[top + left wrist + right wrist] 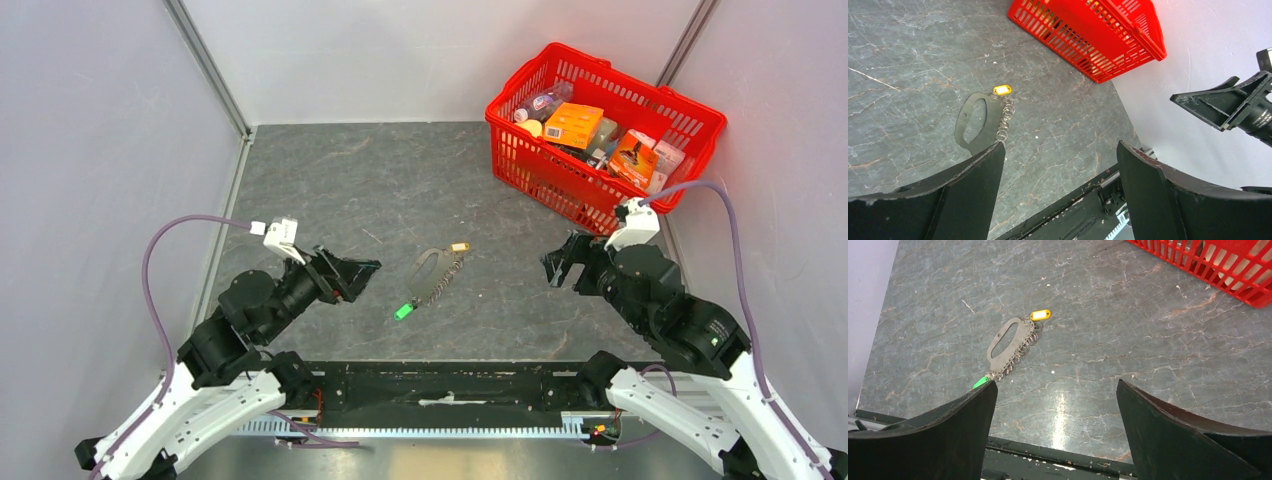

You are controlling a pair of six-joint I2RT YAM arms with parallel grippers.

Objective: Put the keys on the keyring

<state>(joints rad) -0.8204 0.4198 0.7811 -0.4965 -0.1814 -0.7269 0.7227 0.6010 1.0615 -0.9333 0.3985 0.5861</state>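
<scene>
The keyring (431,274), a grey-olive strap loop joined to a short coiled metal chain (448,278), lay flat on the dark grey, marble-veined tabletop (330,180), roughly midway between the two arms. A small yellow tag (460,246) sat at its far end and a bright green tag (403,311) at its near end. No silver keys hung among the chain's links.

The left gripper (360,271) hovered just left of the keyring, its black fingers spread wide and holding nothing. In the left wrist view the near end of the chain slipped behind the edge of one finger. The right gripper (558,262) hung to the right, further from the keyring, its fingers likewise spread and empty. Only tabletop lay between each gripper and the keyring.

A red plastic lattice basket (530,160) stood at the far right corner, just beyond the right gripper and well apart from the keyring. It was packed with orange boxes (574,124) and a clear bottle (540,103). Pale walls (100,150) enclosed the table.
</scene>
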